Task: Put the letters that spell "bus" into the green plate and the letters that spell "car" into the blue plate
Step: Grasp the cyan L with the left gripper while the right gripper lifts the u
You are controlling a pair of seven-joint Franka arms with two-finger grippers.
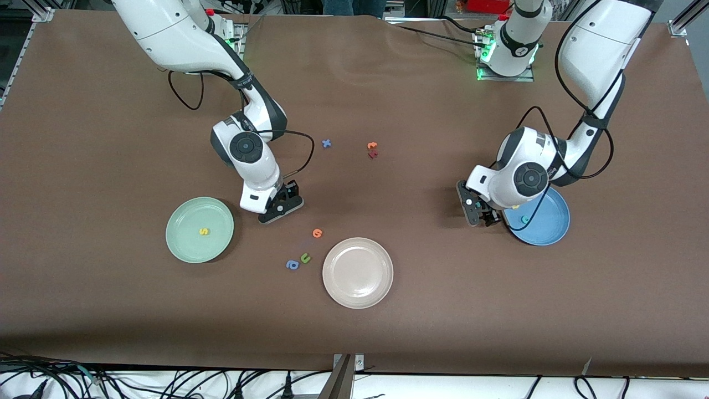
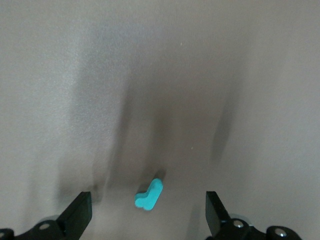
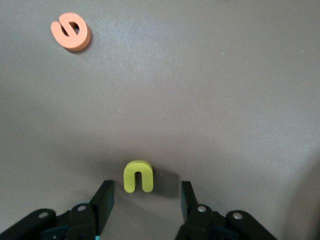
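My right gripper [image 1: 282, 206] is down at the table beside the green plate [image 1: 185, 221], toward the beige plate. Its fingers stand open, one on each side of a yellow "u" [image 3: 138, 176] without touching it. A yellow "s" [image 1: 204, 231] lies in the green plate. My left gripper [image 1: 481, 213] is low beside the blue plate [image 1: 548, 221] and wide open, with a teal "r" [image 2: 149, 195] flat on the table between its fingers. A teal "c" [image 1: 524, 219] lies in the blue plate, and a yellow letter [image 1: 515, 206] peeks out from under the left wrist.
A beige plate [image 1: 358, 272] sits nearest the front camera. An orange "e" [image 1: 317, 233], a green "u" [image 1: 305, 258] and a blue "a" [image 1: 292, 265] lie between it and my right gripper. A blue "x" [image 1: 327, 143], an orange letter [image 1: 372, 146] and a dark red one [image 1: 373, 154] lie mid-table.
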